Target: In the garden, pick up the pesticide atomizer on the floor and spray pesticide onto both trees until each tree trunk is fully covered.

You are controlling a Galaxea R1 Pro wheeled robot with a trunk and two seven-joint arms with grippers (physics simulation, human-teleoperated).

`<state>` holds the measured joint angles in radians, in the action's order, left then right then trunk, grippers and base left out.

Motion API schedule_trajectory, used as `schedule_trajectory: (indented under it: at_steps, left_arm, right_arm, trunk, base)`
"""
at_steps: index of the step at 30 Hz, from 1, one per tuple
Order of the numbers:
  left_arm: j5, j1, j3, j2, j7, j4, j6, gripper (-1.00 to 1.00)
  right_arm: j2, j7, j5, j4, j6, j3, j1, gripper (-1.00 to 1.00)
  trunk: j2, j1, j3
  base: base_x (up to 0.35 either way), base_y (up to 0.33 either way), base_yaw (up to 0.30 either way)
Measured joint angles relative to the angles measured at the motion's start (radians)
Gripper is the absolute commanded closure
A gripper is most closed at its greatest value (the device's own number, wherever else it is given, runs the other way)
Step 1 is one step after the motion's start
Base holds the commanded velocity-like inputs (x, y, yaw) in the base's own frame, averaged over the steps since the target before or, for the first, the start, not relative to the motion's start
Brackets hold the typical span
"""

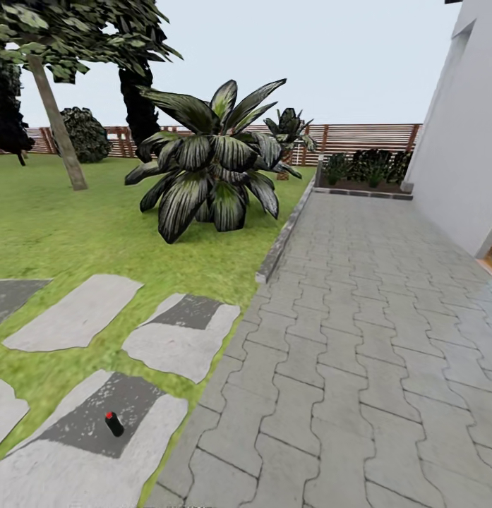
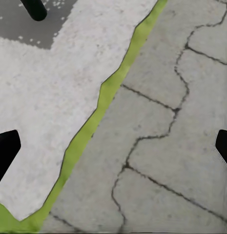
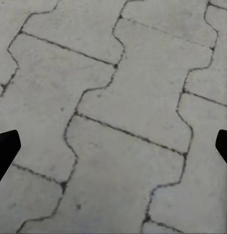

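The pesticide atomizer (image 1: pixel 114 423), a tiny black bottle with a red top, stands on a dark grey slab of the floor (image 1: pixel 76 314) at the lower left of the head view. Its black body (image 2: pixel 34 9) also shows at the edge of the left wrist view. My left gripper (image 2: pixel 113 146) hangs open over the seam between a light slab and the paving, short of the bottle. Over plain paving stones my right gripper (image 3: pixel 113 146) is open and empty. One tree (image 1: pixel 62 35) with a leaning grey-brown trunk (image 1: pixel 58 127) stands far left on the garden lawn (image 1: pixel 62 219).
A striped broad-leaf palm plant (image 1: pixel 210 169) grows mid-lawn beside a stone curb (image 1: pixel 284 236). Grey interlocking paving (image 1: pixel 358 339) runs ahead along a white house wall (image 1: pixel 464 141). A slatted wooden fence (image 1: pixel 366 137) and a planter bed (image 1: pixel 366 169) close the far end.
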<state>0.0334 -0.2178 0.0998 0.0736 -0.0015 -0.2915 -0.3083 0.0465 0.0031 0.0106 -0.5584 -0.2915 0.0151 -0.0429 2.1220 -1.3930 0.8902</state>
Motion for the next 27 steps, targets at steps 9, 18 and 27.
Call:
schedule_trajectory:
  at_steps: [9,18,27]
  left_arm:
    - [0.011,0.0,0.0,0.0,0.0,0.0,0.0,-1.0]
    - [0.011,0.0,0.0,0.0,0.0,0.0,0.0,-1.0]
    - [0.011,0.0,0.0,0.0,0.0,0.0,0.0,-1.0]
  right_arm:
    - [0.0,0.0,0.0,0.0,0.0,0.0,0.0,-1.0]
    - [0.0,0.0,0.0,0.0,0.0,0.0,0.0,-1.0]
    - [0.0,0.001,-0.001,0.0,0.0,0.0,0.0,-1.0]
  trunk:
    - [0.0,0.0,0.0]
    - [0.0,0.0,0.0]
    - [0.0,0.0,0.0]
  base:
    - [0.028,-0.276,0.278]
    - [0.098,-0.188,0.278]
    - [0.037,-0.011,0.278]
